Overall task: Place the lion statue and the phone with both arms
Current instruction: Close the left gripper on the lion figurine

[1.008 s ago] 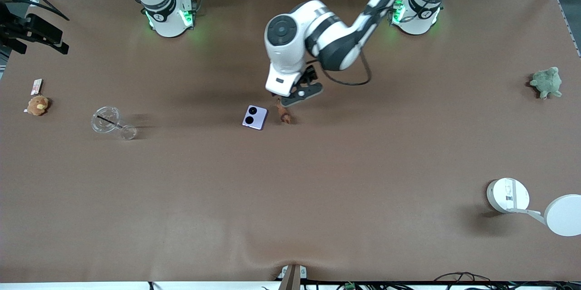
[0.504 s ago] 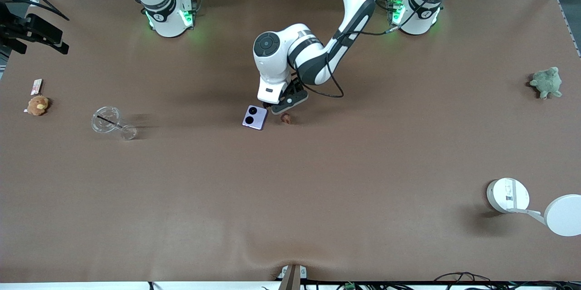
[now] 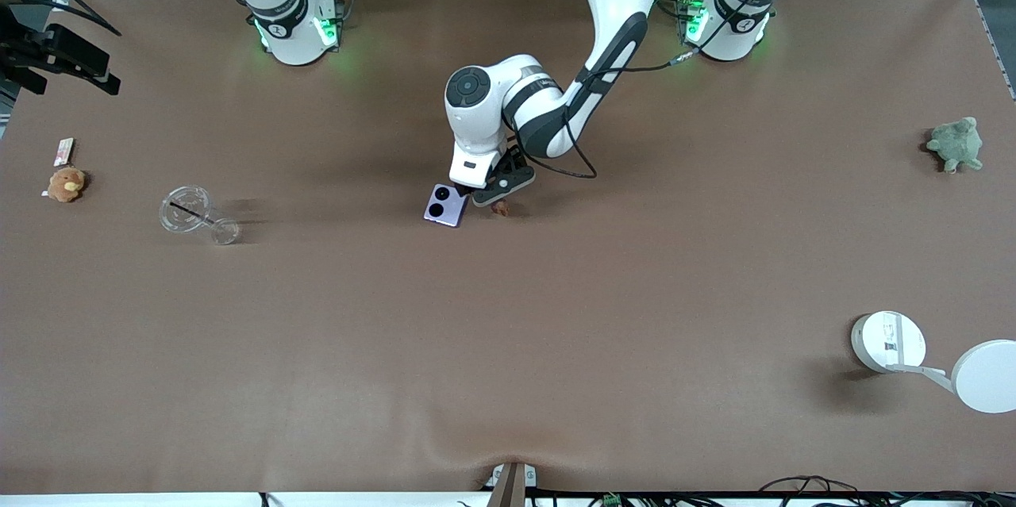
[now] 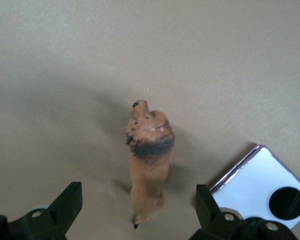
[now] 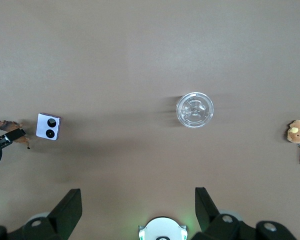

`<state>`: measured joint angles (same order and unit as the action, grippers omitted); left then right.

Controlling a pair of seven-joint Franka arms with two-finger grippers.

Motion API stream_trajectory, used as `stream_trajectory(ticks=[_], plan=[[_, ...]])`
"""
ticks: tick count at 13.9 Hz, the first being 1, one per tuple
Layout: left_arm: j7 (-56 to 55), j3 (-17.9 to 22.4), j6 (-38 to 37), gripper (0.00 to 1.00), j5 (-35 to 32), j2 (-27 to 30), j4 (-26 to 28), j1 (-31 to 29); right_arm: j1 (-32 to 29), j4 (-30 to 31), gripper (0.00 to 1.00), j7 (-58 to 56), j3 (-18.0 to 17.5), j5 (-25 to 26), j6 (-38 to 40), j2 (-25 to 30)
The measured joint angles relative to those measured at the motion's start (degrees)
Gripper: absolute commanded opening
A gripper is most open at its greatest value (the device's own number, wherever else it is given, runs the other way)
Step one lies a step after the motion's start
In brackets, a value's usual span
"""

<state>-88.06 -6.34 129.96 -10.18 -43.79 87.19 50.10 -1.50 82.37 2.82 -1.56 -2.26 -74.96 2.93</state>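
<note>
we see a brown counter (image 3: 508,348) filling the front view, with metal framing and cables along the top edge. in the middle of that frame the phone (image 3: 445,205) lies flat, and the lion statue (image 3: 500,208) stands just beside it toward the left arm's end, mostly covered there by the left gripper (image 3: 494,191). the left wrist view shows what the front view hides: the whole statue, upright between the spread, released fingers (image 4: 67,205), which grasp nothing, with a corner of the phone at the lower right of that frame. the right gripper (image 5: 135,212) is at the upper left edge of the front frame; its own wrist view shows its fingers wide apart and empty, high over the counter, waiting. a clear glass (image 3: 190,213), a tan plush (image 3: 66,184), a green plush (image 3: 956,144) and a white lamp (image 3: 925,356) sit well apart.
</note>
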Motion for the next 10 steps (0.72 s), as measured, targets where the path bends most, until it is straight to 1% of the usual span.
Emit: stream_trajectory(ticks=[3,4,5,6,7,10], plan=[[-0.1,0.1,1.0,1.0,-0.1,-0.6,0.0,0.0,0.0,0.0,1.0,0.0,0.0,0.0,0.0,0.0],[-0.1,0.1,1.2,0.96,-0.1,-0.8,0.0,0.0,0.0,0.0,1.0,0.0,0.0,0.0,0.0,0.0],[-0.1,0.1,1.4,0.7,-0.4,-1.1,0.0,0.0,0.0,0.0,1.0,0.0,0.0,0.0,0.0,0.0],[-0.1,0.1,1.5,0.4,-0.9,-1.3,0.0,0.0,0.0,0.0,1.0,0.0,0.0,0.0,0.0,0.0],[-0.2,0.1,1.6,0.0,-1.1,-1.4,0.0,0.0,0.0,0.0,1.0,0.0,0.0,0.0,0.0,0.0],[-0.2,0.2,1.6,0.0,-1.2,-1.5,0.0,0.0,0.0,0.0,1.0,0.0,0.0,0.0,0.0,0.0]])
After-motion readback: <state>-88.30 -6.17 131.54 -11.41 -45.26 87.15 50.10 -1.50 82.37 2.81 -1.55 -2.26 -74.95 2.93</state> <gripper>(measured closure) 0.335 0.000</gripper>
